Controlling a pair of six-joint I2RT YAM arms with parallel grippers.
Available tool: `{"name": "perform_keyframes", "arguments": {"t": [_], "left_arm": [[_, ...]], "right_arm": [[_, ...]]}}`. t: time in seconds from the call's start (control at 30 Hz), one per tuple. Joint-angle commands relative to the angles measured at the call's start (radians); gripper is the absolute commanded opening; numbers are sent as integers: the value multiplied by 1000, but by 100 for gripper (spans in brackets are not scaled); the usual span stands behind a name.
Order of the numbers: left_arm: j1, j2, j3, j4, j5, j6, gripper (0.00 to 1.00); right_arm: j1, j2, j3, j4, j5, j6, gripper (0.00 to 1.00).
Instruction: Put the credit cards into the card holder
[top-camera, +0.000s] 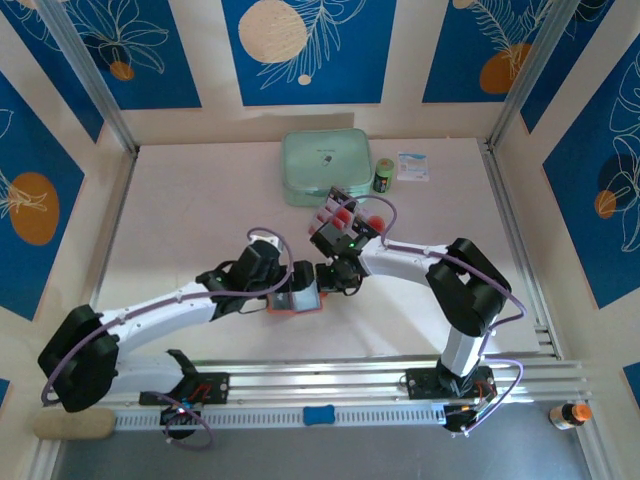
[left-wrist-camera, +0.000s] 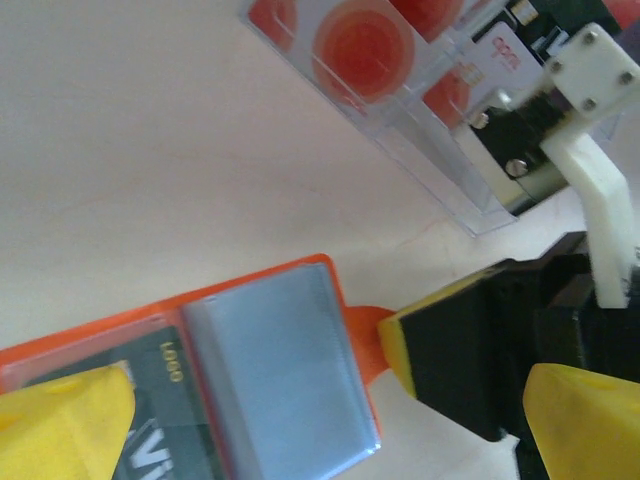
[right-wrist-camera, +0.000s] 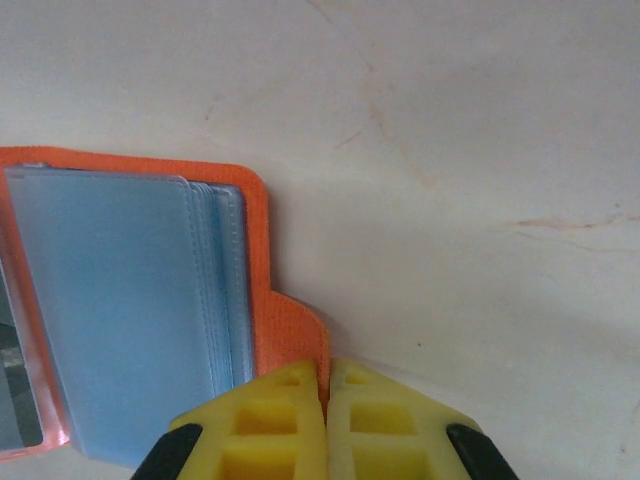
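The small orange-red fold-over card holder (right-wrist-camera: 130, 300) lies open near the middle of the pale table (top-camera: 200, 200). The right gripper (right-wrist-camera: 327, 400) pinches the holder's little orange tab (right-wrist-camera: 295, 335) between its yellow fingertips. The left gripper (left-wrist-camera: 325, 420) is spread wide over the holder's left half, seemingly touching nothing, and the pink-white, red-circled credit cards (left-wrist-camera: 365, 45) stand in a clear plastic tray (left-wrist-camera: 440, 190) just beyond, on the far side.

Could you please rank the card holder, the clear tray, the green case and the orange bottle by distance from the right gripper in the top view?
1. Card holder: its tab is pinched in the right gripper.
2. Clear tray: just behind.
3. Green case: farther back.
4. Orange bottle: near right corner, farthest.
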Motion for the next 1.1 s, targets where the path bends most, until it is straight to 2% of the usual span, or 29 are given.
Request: {"name": "perform_keyframes", "arguments": {"t": [0.0, 0.3, 0.73, 0.87, 1.07], "left_arm": [[-28, 22, 3, 99, 24, -53, 100], [-48, 49, -100, 200, -4, -96, 100], [-45, 35, -179, 191, -68, -53, 100], [-43, 11, -197, 224, -59, -65, 100], [-43, -37, -221, 367, -9, -59, 100]], "right_arm": [[-4, -25, -25, 15, -34, 6, 1], [-10, -50, -69, 40, -53, 33, 1], [-32, -51, -118, 84, -88, 58, 1], [-33, -53, -124, 87, -89, 59, 2], [-32, -49, -131, 95, -96, 66, 2]]}}
